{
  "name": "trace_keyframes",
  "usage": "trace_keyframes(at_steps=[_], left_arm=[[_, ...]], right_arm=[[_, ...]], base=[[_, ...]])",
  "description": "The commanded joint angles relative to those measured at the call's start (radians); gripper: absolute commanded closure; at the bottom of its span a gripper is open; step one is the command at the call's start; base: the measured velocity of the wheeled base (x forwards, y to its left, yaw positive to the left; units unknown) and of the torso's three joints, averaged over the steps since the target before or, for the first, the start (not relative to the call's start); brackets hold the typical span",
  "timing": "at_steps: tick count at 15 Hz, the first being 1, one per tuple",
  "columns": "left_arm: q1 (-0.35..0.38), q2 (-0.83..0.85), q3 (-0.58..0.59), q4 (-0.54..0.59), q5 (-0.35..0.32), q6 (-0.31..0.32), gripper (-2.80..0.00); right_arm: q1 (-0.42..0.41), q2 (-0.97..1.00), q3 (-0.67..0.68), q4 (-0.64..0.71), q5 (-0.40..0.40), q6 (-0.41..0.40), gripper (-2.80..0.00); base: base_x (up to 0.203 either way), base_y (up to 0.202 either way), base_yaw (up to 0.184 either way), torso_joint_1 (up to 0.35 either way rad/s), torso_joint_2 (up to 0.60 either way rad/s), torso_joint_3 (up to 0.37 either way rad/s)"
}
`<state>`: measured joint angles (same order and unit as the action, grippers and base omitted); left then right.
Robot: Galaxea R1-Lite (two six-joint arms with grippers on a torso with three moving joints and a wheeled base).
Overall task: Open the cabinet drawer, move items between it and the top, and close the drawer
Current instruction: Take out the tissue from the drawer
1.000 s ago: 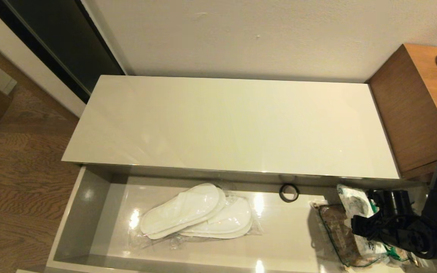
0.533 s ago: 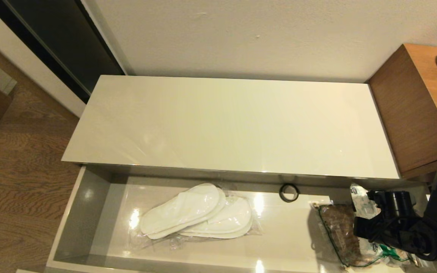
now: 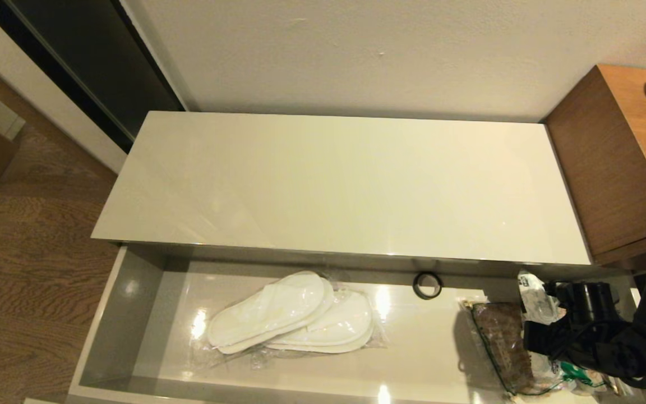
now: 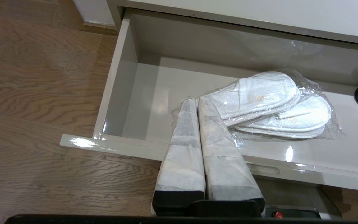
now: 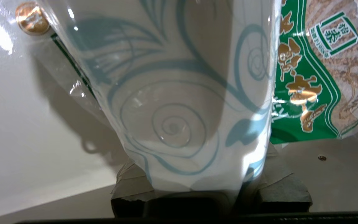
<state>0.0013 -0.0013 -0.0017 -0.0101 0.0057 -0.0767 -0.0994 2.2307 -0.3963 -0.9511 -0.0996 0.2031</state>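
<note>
Black right arm; white-wrapped fingers.

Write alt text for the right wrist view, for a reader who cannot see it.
The right gripper is closed on the tissue pack, white with blue-green swirls, which fills most of the picture. Beside it lies a green-labelled bag of brown snacks, above the glossy floor of the cabinet drawer.

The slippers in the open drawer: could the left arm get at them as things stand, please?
Probably yes. The drawer is open, nothing covers the slippers, and the left gripper, fingers together, hovers at their near end. It would need to open first. The right gripper is busy holding the tissue pack.
</note>
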Motion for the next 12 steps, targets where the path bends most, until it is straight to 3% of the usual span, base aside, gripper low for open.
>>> trace_keyframes(at_steps=[1, 5, 12], left_arm=[[0.000, 0.001, 0.000, -0.001, 0.000, 0.000, 0.00], [0.000, 0.001, 0.000, -0.001, 0.000, 0.000, 0.00], [0.000, 0.001, 0.000, -0.001, 0.000, 0.000, 0.00]], right_arm=[[0.000, -0.023, 0.012, -0.006, -0.002, 0.001, 0.00], [0.006, -0.216, 0.046, 0.100, 0.004, -0.003, 0.00], [0.024, -0.675, -0.014, 0.606, 0.011, -0.002, 0.00]], base=[[0.000, 0.000, 0.000, 0.000, 0.00, 0.000], [0.000, 0.000, 0.000, 0.000, 0.00, 0.000], [0.000, 0.000, 0.000, 0.000, 0.00, 0.000]])
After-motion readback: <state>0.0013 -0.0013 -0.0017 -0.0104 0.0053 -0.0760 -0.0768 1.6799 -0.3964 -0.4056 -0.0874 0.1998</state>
